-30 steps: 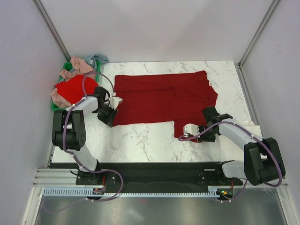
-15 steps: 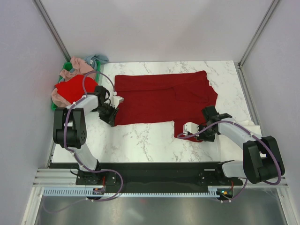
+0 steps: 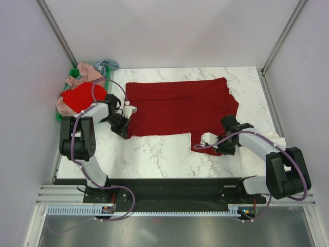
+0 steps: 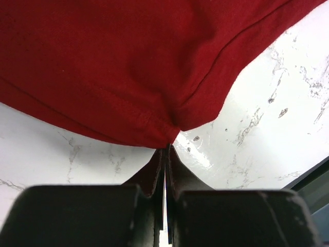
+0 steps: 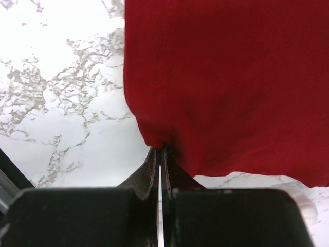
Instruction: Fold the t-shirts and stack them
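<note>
While both arms lean over it, worktop (image 3: 164, 154): marbled white.
crimson t-shirt (image 3: 175, 105): spread flat, centre of the worktop.
bright red t-shirt (image 3: 79, 96): heaped at far left.
left claw (image 4: 165, 149): pressed together, pinching the crimson t-shirt's near-left corner.
right claw (image 5: 160, 149): pinching its near-right corner.

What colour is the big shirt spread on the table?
Dark crimson red shirt, clearest in the top view.

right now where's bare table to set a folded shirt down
Bare: the near marble strip between left gripper and right gripper, before the crimson shirt; also the far strip behind it. Crowded: the far-left corner, with the heaped green crate.
</note>
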Robot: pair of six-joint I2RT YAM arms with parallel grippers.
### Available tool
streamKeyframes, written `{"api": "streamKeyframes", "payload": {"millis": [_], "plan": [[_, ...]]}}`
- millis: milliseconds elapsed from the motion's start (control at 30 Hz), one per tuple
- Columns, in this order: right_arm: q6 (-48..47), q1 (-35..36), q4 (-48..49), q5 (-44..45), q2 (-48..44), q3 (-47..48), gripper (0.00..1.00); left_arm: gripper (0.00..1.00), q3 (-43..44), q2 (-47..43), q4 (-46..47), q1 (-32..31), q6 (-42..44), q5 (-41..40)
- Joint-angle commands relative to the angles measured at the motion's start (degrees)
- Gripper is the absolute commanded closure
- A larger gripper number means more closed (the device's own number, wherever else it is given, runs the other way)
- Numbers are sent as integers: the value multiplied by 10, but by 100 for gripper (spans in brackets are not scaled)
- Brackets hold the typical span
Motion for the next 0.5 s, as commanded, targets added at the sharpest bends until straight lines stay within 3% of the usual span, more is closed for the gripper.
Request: {"api": "streamKeyframes", "payload": {"millis": [0, 467], "plan": [[26, -3, 39, 0, -9, 25, 100, 98, 14, -11, -12, 0, 12, -14], [155, -49, 96, 31, -18, 188, 100, 98, 109, -25, -12, 0, 26, -50]]}}
